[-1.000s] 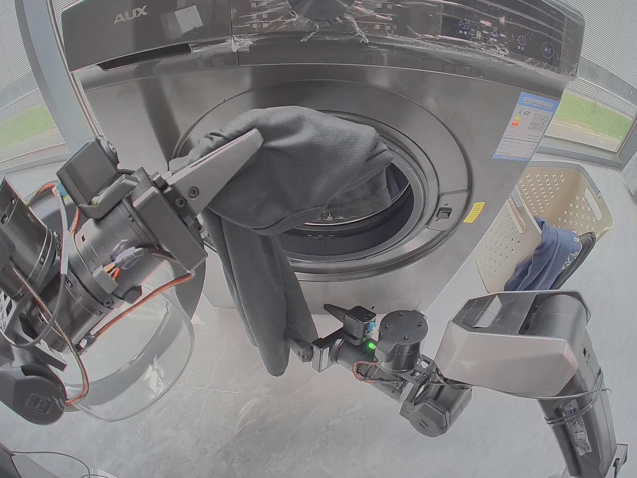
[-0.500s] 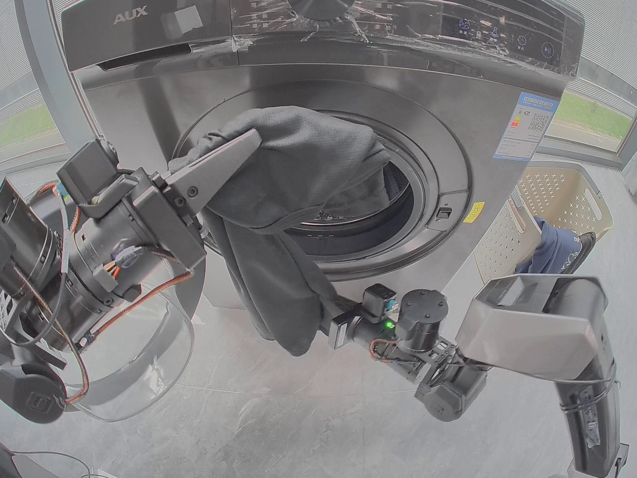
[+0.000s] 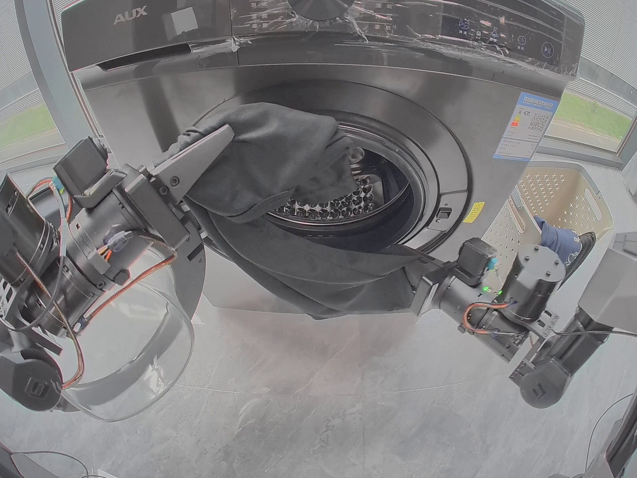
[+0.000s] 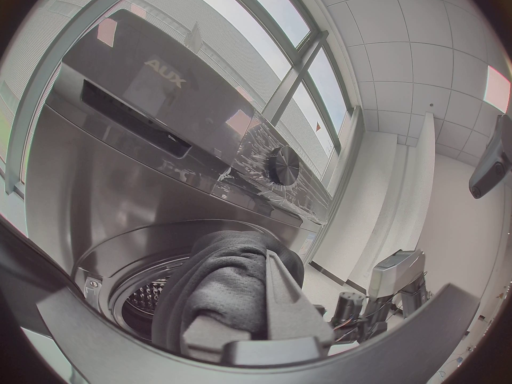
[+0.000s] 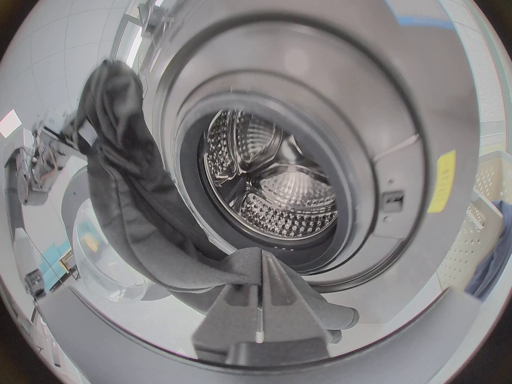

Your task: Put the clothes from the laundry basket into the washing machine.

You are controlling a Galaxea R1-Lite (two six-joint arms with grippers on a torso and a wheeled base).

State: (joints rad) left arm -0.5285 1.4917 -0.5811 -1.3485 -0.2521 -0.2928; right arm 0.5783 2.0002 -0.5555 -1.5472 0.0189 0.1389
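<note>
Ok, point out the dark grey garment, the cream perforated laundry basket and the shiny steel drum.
dark grey garment (image 3: 279,154), head view, bunched upper fold.
cream perforated laundry basket (image 3: 564,197), head view, inner wall.
shiny steel drum (image 5: 288,214), right wrist view, perforated lower wall.

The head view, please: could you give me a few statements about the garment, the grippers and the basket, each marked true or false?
1. The washing machine has its door open. True.
2. The grey garment lies wholly inside the drum. False: it hangs outside, across the front of the opening.
3. The right gripper is shut on the grey garment. True.
4. The laundry basket is empty. False: a blue garment lies in it.
5. The left gripper is open and holds nothing. False: it is shut on the grey garment's other end.
</note>
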